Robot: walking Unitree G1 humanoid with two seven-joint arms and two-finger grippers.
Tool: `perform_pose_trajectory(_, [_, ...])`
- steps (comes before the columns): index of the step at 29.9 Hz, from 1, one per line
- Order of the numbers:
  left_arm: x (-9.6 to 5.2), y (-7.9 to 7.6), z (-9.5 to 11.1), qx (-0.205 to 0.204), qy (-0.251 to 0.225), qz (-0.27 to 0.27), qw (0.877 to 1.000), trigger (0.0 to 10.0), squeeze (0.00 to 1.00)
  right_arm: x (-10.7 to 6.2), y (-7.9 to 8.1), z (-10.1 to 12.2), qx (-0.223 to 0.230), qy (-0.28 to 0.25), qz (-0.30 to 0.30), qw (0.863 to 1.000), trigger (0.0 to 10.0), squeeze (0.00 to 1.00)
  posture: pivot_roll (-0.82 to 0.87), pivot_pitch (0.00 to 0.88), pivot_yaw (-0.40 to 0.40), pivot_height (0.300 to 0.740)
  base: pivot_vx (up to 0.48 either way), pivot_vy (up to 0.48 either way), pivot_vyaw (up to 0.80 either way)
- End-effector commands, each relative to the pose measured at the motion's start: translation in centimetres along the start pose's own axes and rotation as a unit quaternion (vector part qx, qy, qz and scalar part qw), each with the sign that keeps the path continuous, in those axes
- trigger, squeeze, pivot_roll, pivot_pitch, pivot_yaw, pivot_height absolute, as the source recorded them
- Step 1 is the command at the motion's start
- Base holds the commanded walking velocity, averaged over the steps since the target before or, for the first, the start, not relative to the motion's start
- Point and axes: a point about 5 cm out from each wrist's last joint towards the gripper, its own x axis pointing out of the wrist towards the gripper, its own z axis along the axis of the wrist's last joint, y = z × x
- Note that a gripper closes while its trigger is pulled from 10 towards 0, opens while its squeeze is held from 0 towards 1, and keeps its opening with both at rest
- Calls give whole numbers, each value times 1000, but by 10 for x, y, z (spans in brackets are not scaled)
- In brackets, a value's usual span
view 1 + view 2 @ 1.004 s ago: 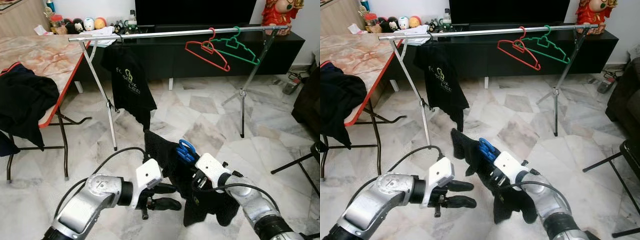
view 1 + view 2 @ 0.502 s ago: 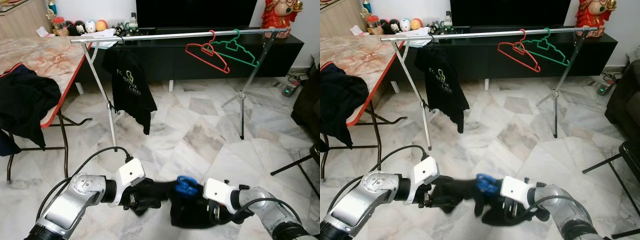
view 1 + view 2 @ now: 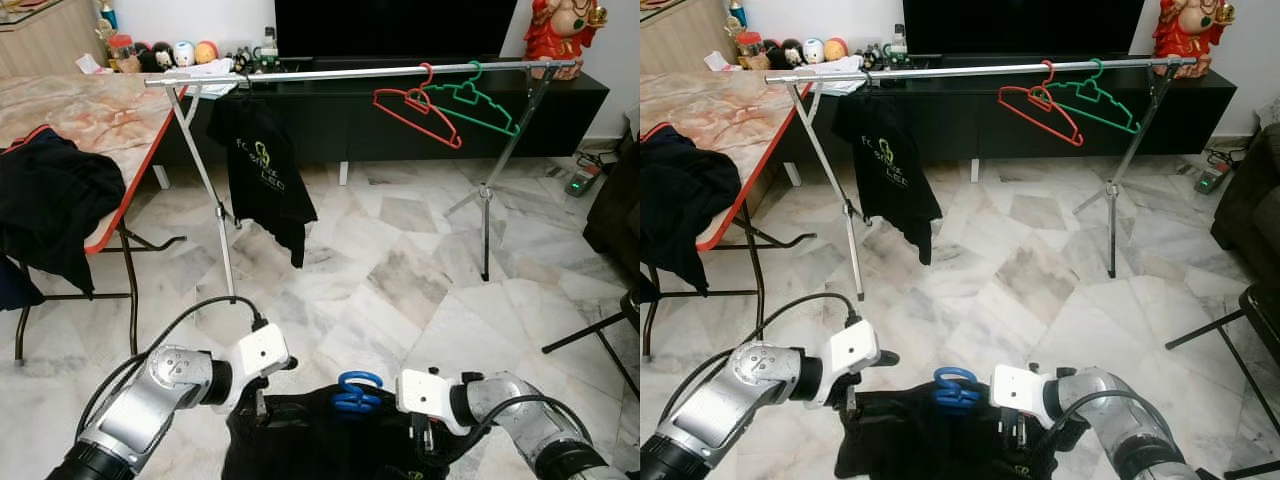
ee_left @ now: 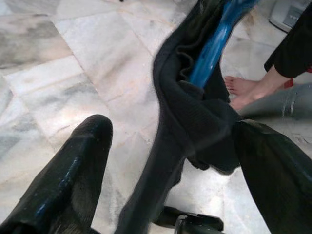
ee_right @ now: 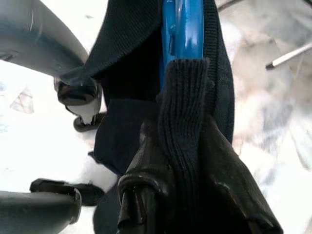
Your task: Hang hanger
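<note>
The black T-shirt (image 3: 262, 165) hanging on the silver rail (image 3: 330, 72) carries pale green lettering, too small and creased to read. Low before the robot, a blue hanger (image 3: 358, 390) sits inside a dark garment (image 3: 320, 445) stretched between the two arms, its hook standing up between them. The right end effector (image 5: 187, 161) is clamped on a fold of that garment right against the hanger's blue bar. The left end effector (image 4: 165, 161) has its fingers (image 4: 73, 165) spread apart, with the garment's edge running between them; it seems to rest against one finger, though the contact is unclear. A red hanger (image 3: 415, 105) and a green hanger (image 3: 480, 98) hang on the rail. More dark clothing (image 3: 50, 215) lies on the counter (image 3: 100, 115) to the left.
</note>
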Motion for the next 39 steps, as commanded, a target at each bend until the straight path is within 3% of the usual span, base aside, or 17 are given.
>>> perform_pose_trajectory(1, [3, 0, -2, 4, 6, -1, 1000, 10000, 0, -6, -8, 11, -16, -33, -11, 999, 0, 0, 23, 86, 4, 740, 0, 0, 0])
perform_pose_trajectory(12, [13, -2, -6, 18, 22, -16, 999, 10000, 0, -8, -13, 21, -22, -64, -11, 998, 0, 0, 15, 86, 5, 740, 0, 0, 0])
perform_pose_trajectory(29, [27, 4, 6, 20, -14, 7, 1000, 10000, 0, -7, -13, 34, -27, -98, 7, 995, 0, 0, 11, 90, -2, 740, 0, 0, 0])
perform_pose_trajectory(30, [27, 4, 7, 20, -16, 9, 1000, 5412, 0, -8, -14, 35, -26, -100, 6, 995, 0, 0, 11, 90, -2, 740, 0, 0, 0])
perform_pose_trajectory(31, [27, 6, 8, 20, -21, 13, 1000, 1647, 0, -8, -15, 36, -24, -103, 4, 994, 0, 0, 11, 90, 0, 740, 0, 0, 0])
perform_pose_trajectory(32, [28, 6, 9, 20, -21, 14, 999, 1647, 0, -9, -16, 37, -23, -104, 3, 994, 0, 0, 11, 90, 0, 740, 0, 0, 0])
perform_pose_trajectory(33, [28, 6, 10, 20, -22, 13, 999, 0, 0, -9, -16, 38, -23, -107, 2, 994, 0, 0, 10, 90, 0, 740, 0, 0, 0])
perform_pose_trajectory(39, [30, 6, 11, 28, -19, 7, 999, 0, 0, -9, -17, 39, -19, -113, 0, 993, 0, 0, 10, 91, 5, 740, 0, 0, 0])
